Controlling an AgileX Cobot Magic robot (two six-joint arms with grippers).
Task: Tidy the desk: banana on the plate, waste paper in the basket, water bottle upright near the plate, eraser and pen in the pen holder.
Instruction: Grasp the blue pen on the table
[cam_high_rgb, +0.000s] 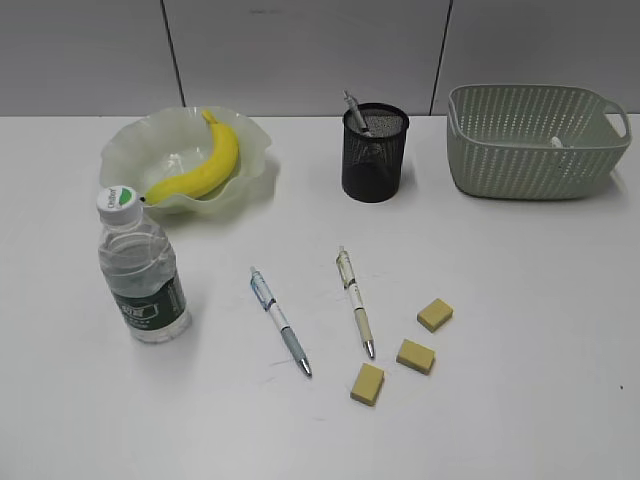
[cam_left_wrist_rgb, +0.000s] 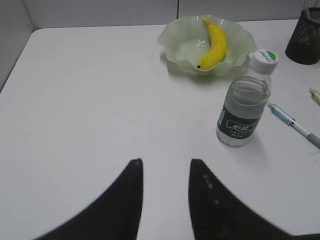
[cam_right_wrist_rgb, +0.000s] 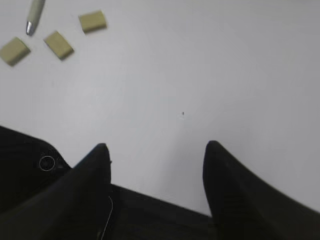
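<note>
On the desk, far left: water bottle upright, white cap on, just in front of the plate. Banana lies inside the plate, one dark tip near the front rim. Both items judged done.

Left gripper: fingers spread a moderate gap, holding nothing, hovering over bare tabletop well short of the bottle.

Centre: blue-and-white pen and cream pen lie flat, roughly parallel, apart. Behind them the pen holder stands upright with one pen already inside, leaning left.

Right of centre: three tan erasers loose, none touching; the lowest sits just beside the cream pen's tip.

Far right: basket upright. A small white scrap shows through its weave; probably the waste paper, cannot confirm.

Right gripper: fingers spread wide, empty, over bare desk, erasers toward its upper left.

Remaining: two pens, three erasers into the holder.

Risks:
- Pens are thin and flat on a slick top; a grasp closing slightly off-line would roll or skate one away, possibly into the erasers.
- Left arm reaching for the blue pen passes near the bottle; a brush could topple it.
- Holder is light, already occupied; a pen lowered at a slant could catch the rim and tip it.
- Erasers low; fingers may scrape the desk.
</note>
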